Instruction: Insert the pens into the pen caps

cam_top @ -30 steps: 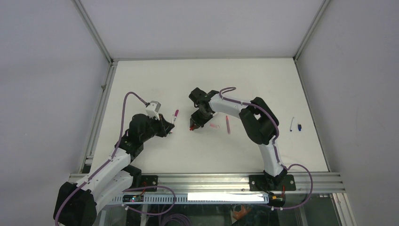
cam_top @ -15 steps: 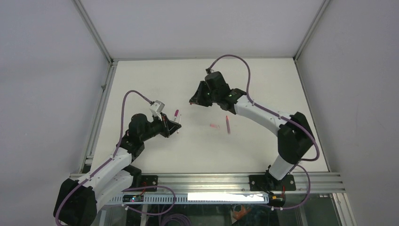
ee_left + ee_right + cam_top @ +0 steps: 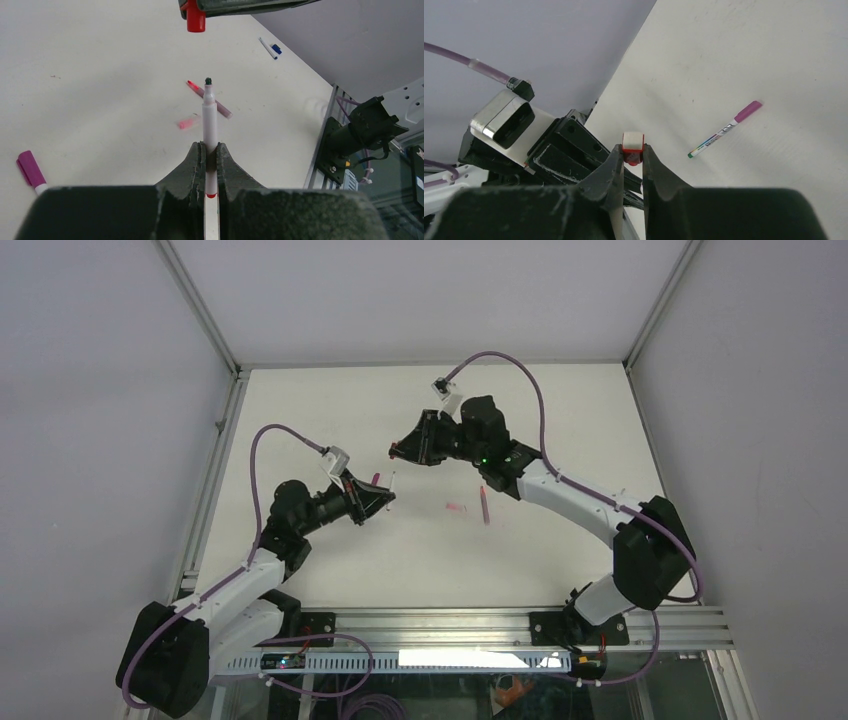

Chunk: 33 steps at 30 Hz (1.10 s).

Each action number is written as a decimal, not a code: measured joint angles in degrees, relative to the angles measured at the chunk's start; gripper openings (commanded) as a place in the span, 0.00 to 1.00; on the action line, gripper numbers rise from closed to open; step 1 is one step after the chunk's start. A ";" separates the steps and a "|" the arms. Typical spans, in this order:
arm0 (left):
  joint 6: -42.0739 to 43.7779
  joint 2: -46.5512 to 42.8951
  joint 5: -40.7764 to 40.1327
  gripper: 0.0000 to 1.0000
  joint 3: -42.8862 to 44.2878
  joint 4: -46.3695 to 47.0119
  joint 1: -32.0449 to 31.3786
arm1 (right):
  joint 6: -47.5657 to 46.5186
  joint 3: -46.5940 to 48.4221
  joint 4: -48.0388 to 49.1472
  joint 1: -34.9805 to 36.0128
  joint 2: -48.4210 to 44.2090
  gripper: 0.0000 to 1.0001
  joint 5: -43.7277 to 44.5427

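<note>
- While both arms are lifted off the table (image 3: 100, 75), the left gripper (image 3: 210, 147) is nearest in its wrist view: fingers clenched on a white pen (image 3: 210, 117), low on the barrel just above a red band, with the dark tip pointing away and bare.
- Beyond the tip, loose on the table: a pink cap (image 3: 187, 123) and a pink pen (image 3: 222, 110) lying near each other. A magenta-capped pen (image 3: 31, 170) lies off to one side.
- Farther out, the right gripper (image 3: 632, 152) pinches a red cap (image 3: 195, 19) between its fingertips. The cap hangs apart from the pen tip and slightly off the pen's line.
- Farthest: a blue pen (image 3: 267, 48) with its blue cap (image 3: 276, 49) just beside it, near the table's right edge.
- Step judged: bringing cap and tip together in the air; nothing seated yet.
- Risk: with the offset uncorrected, the tip may hit the cap's rim instead of the bore.
- Risk: the pen is held low with a long free end, so a side push could pivot it in the fingers.
- Risk: the cap has only a small pinch area, so axial force may twist it out or drop it.
</note>
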 measured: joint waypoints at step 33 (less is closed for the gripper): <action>1.73 -2.89 -0.35 0.00 3.04 -0.76 0.00 | -3.61 -0.79 -2.25 1.01 -4.26 0.00 -2.75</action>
